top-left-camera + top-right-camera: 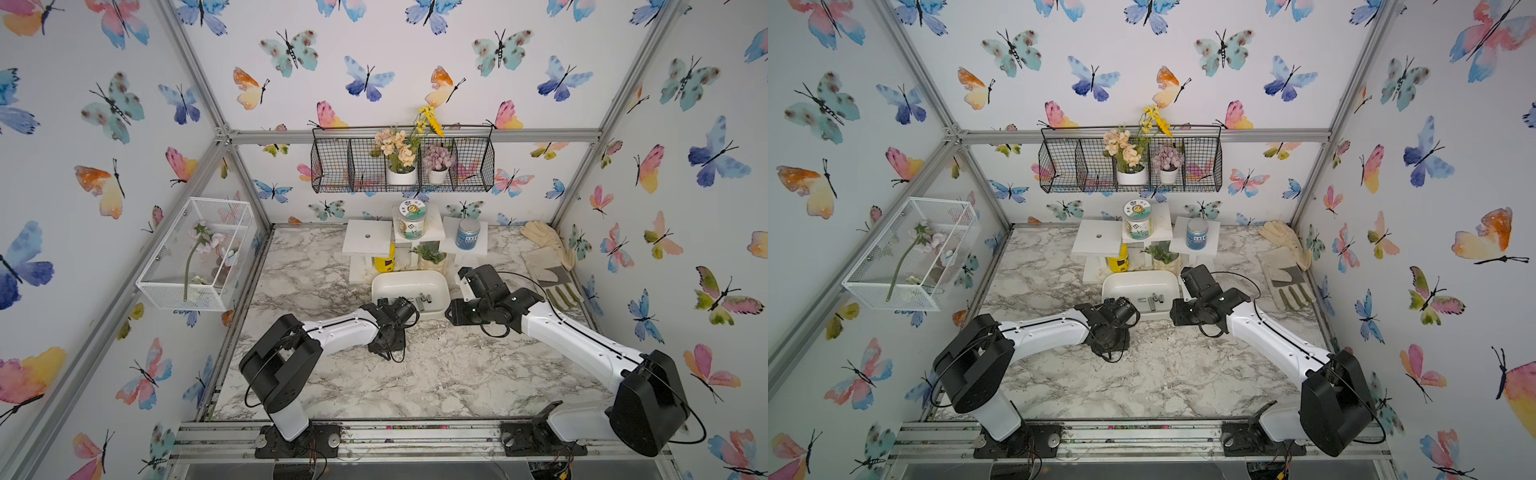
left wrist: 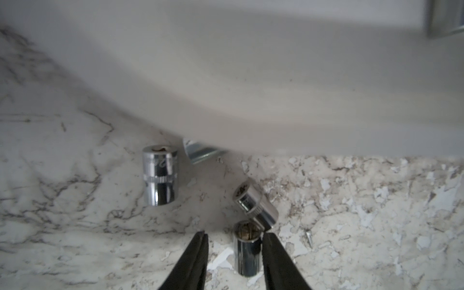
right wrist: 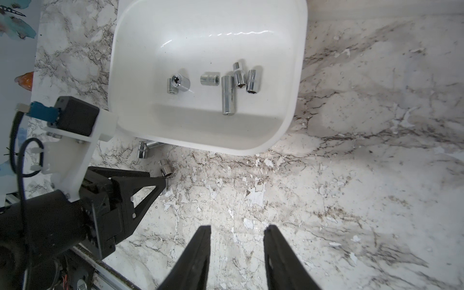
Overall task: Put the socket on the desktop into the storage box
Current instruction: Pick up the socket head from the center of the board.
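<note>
Your left gripper [image 2: 236, 234] straddles a socket [image 2: 247, 248], jaws narrow, unclamped, off-centre. It could skid into its neighbour [image 2: 254, 203]. Right gripper [image 3: 238, 227] gapes empty.

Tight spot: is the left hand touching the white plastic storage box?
Apart. Right wrist view: marble desktop and a chrome socket separate the left hand from the storage box.
</note>
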